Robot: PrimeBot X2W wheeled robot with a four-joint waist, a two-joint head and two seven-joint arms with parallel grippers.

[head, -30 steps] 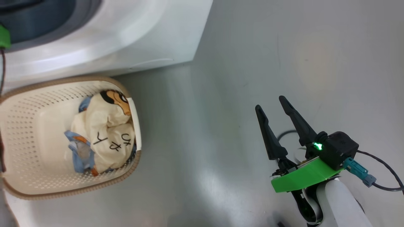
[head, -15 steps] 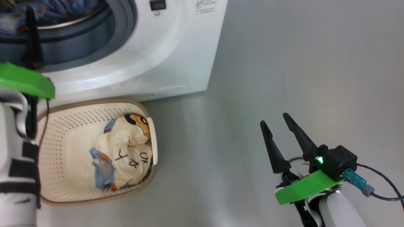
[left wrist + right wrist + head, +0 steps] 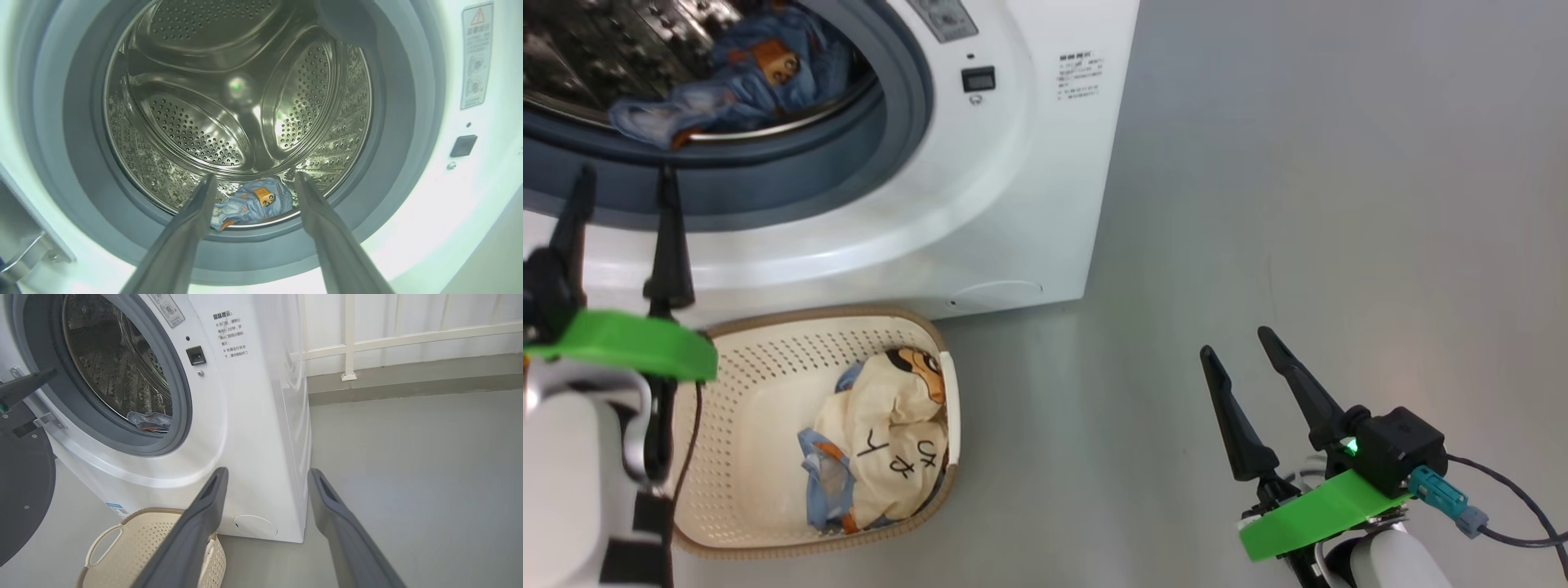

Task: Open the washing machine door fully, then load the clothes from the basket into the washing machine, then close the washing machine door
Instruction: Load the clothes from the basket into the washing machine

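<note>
The white washing machine (image 3: 1013,163) stands with its drum open, and its dark washing machine door (image 3: 24,486) is swung wide to the left. A light-blue garment (image 3: 253,202) lies at the front of the drum (image 3: 229,102). My left gripper (image 3: 625,180) is open and empty just outside the grey gasket (image 3: 792,188), pointing into the drum. The cream basket (image 3: 768,359) sits on the floor below the opening. It holds a cream garment with black lettering (image 3: 890,441) over a light-blue one (image 3: 821,482). My right gripper (image 3: 1237,345) hangs open and empty over the floor, right of the basket.
Grey floor (image 3: 1298,204) stretches to the right of the machine. In the right wrist view a white railing (image 3: 408,337) and a low kerb run along the far wall. A cable (image 3: 1503,482) trails from my right wrist.
The head view has shifted, bringing the drum and my left arm into the picture. My left gripper has drawn back from the drum mouth, still open. The right gripper has risen a little.
</note>
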